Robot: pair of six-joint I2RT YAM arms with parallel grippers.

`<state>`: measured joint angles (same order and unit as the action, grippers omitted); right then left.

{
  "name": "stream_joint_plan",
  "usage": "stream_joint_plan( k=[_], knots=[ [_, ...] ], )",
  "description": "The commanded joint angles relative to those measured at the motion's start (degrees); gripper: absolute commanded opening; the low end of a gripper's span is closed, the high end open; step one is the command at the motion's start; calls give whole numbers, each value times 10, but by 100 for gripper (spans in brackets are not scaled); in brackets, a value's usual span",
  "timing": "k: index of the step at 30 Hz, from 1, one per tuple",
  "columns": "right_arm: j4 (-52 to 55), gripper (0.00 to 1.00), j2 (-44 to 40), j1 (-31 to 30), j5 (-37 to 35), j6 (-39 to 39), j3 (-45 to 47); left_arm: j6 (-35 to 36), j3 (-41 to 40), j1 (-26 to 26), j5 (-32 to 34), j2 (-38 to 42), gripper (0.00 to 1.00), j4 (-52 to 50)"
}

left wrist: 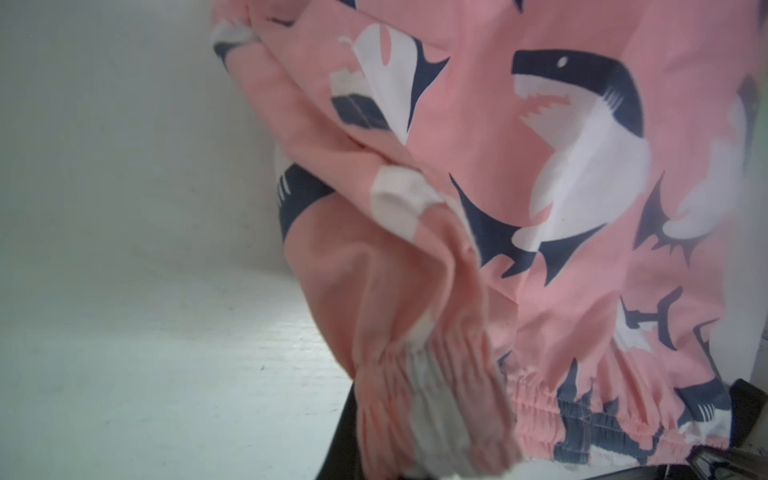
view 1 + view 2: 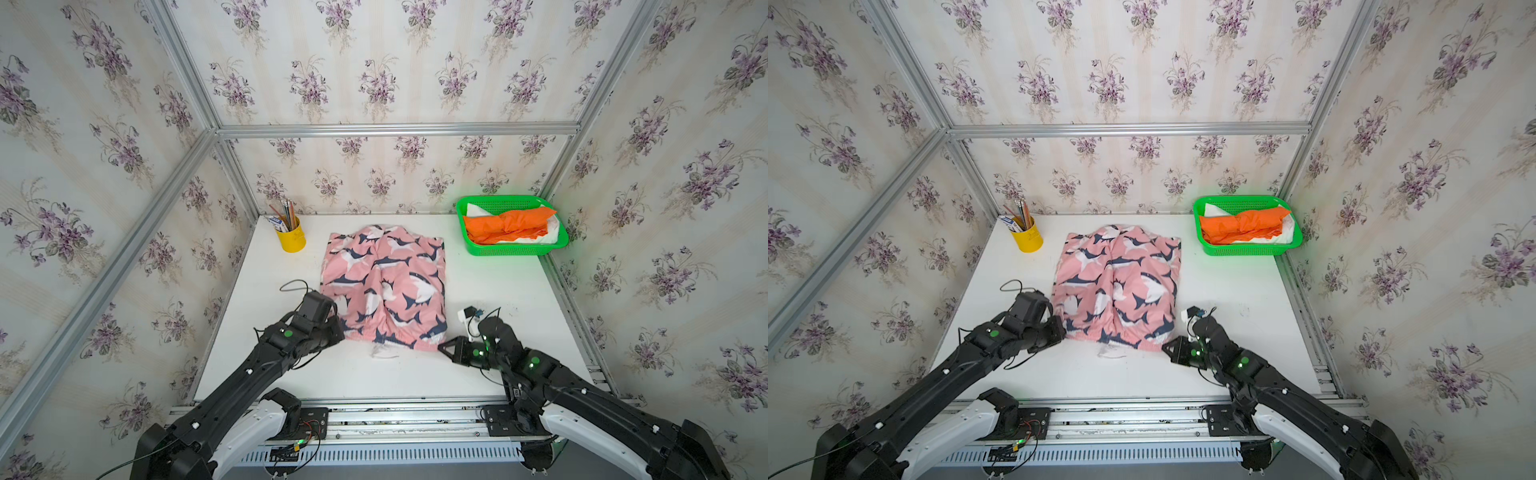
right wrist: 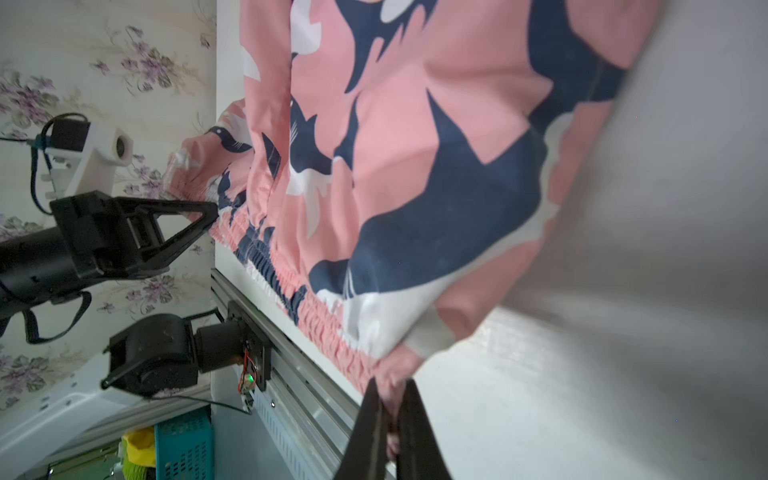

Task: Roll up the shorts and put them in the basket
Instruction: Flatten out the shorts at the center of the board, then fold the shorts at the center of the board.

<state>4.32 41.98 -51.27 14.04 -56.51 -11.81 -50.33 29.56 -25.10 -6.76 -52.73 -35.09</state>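
Floral wallpaper closes in three sides, and aluminium rails run along the edges of the white tabletop (image 2: 340, 374). The left fingers (image 3: 199, 210) are pinched shut on the lower-left corner of the elastic waistband of the shark shorts (image 2: 384, 282). The right fingers (image 3: 365, 436) are clamped tight on the lower-right corner, with pink cloth squeezed between them. The waistband puckers at both grips.

Pink with navy-and-white sharks, the garment lies spread mid-frame in both top views. Its waistband is toward the bottom of the frame and its leg ends toward the back wall. A white drawstring (image 2: 382, 353) trails just below.

Bare tabletop lies to the left, to the right and below it. Further out, a yellow pencil cup (image 2: 292, 243) stands upper left, well apart. A green basket (image 2: 515, 250) sits upper right in the corner. It holds the orange shorts (image 2: 509, 226), bundled in a long roll on top of the white shorts (image 2: 549, 237).
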Motion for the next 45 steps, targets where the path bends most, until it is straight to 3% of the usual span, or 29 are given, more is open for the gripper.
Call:
stream_joint_plan(
  k=[1, 2, 4, 6, 8, 13, 18, 23, 26, 29, 33, 37, 41, 45],
  knots=[
    [-114, 0, 34, -77, -36, -45, -2, -30, -7, 7, 124, -7, 10, -14],
    [-154, 1, 60, -87, 8, -15, -19, -21, -1, 12, 143, -15, 11, -16],
    [-120, 19, 96, -88, 58, 64, -85, 2, 20, 34, 161, -32, 16, -29],
    [-14, 47, 122, -86, 39, 159, -180, 29, 53, 62, 168, -44, 24, -53],
    [68, 55, 158, -69, 19, 230, -258, 48, 87, 79, 175, -44, 40, -86],
    [150, 56, 296, 33, 32, 330, -392, 80, 156, 83, 178, -16, 59, -158],
    [161, 51, 480, 143, 21, 376, -495, 93, 206, 52, 117, -32, 61, -184],
    [159, 44, 651, 231, 34, 403, -620, 76, 230, -27, 80, -134, 61, -144],
    [172, 39, 728, 254, 37, 404, -675, 62, 210, -29, 67, -191, 61, -93],
    [167, 34, 749, 271, 35, 398, -658, 70, 197, -18, 70, -228, 61, -60],
    [169, 33, 700, 288, 16, 393, -547, 98, 205, 10, 70, -298, 61, -42],
    [153, 34, 575, 289, 2, 355, -359, 127, 222, 35, 86, -349, 62, -30],
    [127, 35, 429, 282, 59, 275, -172, 163, 260, 57, 94, -410, 62, -17],
    [158, 37, 299, 211, 76, 201, -125, 194, 324, 60, 87, -485, 61, -11]
  ],
)
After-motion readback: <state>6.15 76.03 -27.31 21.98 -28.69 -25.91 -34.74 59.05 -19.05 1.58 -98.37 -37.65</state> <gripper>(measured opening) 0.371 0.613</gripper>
